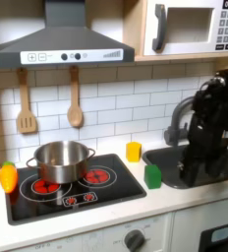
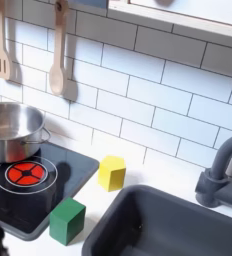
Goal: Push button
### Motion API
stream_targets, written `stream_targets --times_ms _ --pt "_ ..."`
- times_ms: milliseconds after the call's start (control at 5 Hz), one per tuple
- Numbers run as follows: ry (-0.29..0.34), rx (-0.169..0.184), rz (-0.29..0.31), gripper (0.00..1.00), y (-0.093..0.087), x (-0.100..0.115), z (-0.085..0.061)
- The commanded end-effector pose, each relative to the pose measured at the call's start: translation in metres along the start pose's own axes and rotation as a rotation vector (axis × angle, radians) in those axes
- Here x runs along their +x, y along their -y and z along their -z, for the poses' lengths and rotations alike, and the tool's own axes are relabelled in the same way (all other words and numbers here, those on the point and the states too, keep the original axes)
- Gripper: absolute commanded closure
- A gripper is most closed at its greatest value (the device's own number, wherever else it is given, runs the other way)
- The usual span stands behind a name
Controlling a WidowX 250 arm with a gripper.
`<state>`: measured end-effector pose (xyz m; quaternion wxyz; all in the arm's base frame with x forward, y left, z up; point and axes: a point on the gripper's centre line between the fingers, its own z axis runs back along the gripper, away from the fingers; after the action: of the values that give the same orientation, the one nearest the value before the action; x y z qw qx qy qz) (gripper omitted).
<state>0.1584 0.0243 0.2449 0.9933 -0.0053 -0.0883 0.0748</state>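
Observation:
The black toy stove [image 1: 72, 187] carries a small row of red buttons [image 1: 79, 200] along its front edge in the first exterior view. A grey keypad of buttons [image 1: 227, 28] sits on the microwave at the top right. My black arm [image 1: 206, 113] stands at the first exterior view's right and reaches down over the dark sink [image 1: 209, 165]. The gripper [image 1: 192, 175] hangs low at the sink's left side, well to the right of the stove buttons. It is dark and blurred, so its fingers cannot be made out.
A steel pot [image 1: 60, 160] sits on the left burner. A yellow block [image 1: 134, 151] and a green block [image 1: 152, 175] lie between stove and sink, and an orange toy [image 1: 8, 177] lies at the left. A grey faucet [image 2: 220, 172] stands behind the sink, and wooden utensils [image 1: 26, 103] hang on the wall.

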Motion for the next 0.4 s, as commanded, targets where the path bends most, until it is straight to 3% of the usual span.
stream_targets --times_ms 0,200 --pt "0.050 0.037 -0.038 0.00 -0.025 0.028 0.002" --pt "0.084 0.040 -0.030 0.00 -0.031 0.041 0.005"
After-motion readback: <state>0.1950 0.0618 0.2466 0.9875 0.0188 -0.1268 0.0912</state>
